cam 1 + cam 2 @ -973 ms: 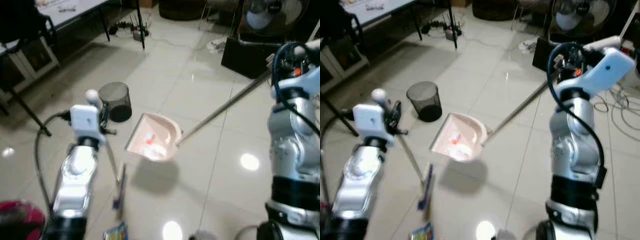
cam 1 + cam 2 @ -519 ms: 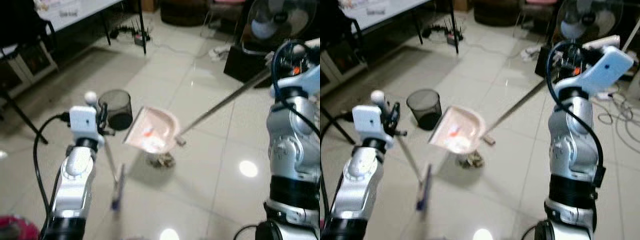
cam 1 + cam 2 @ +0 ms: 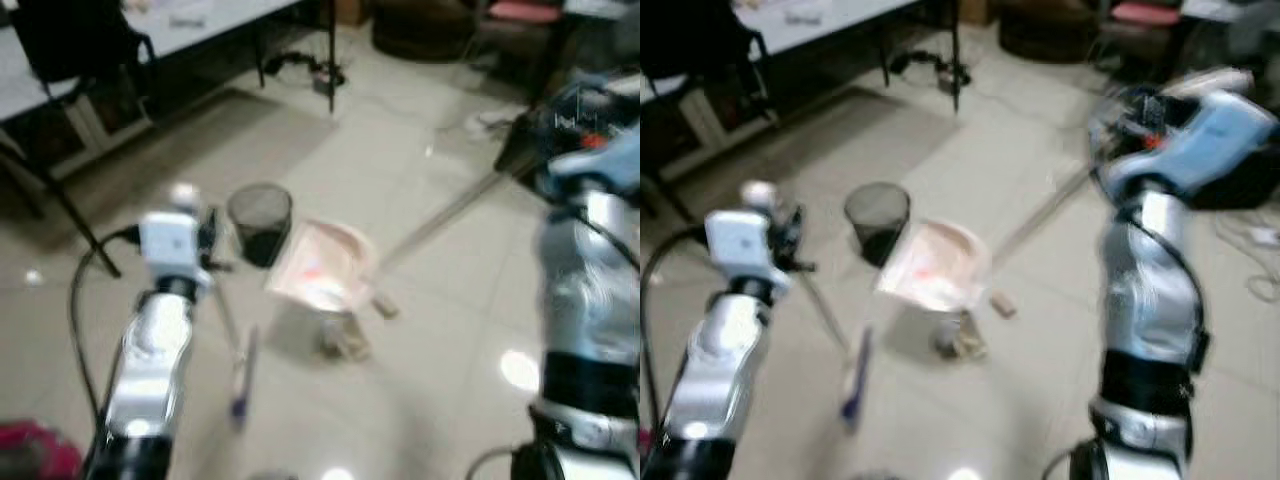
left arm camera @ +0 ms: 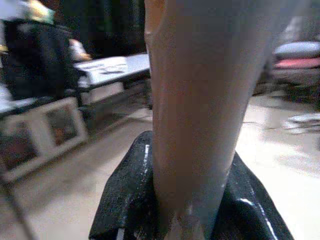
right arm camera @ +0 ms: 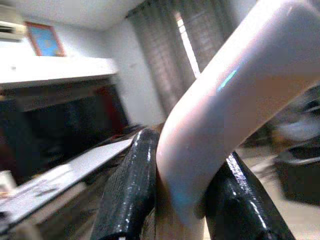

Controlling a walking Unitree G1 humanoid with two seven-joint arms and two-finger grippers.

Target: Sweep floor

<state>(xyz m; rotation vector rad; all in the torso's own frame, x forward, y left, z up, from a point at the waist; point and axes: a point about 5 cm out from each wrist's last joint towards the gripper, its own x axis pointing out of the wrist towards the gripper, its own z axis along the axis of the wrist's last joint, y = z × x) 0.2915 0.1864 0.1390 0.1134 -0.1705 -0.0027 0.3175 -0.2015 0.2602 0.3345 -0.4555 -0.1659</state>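
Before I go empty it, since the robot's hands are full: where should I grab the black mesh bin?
Take the black mesh bin by its open top rim, reaching down from above. It stands upright on the floor, mouth up. Come from the far side: the pink dustpan hangs close on the near side.

Pink dustpan (image 3: 322, 272) tilted above floor debris (image 3: 340, 337) (blurred), beside broom (image 3: 238, 375).

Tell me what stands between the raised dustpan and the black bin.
Nothing visible does. The dustpan hangs right beside the black bin, with bare tile between them. Some debris lies on the floor beneath the pan, away from the bin.
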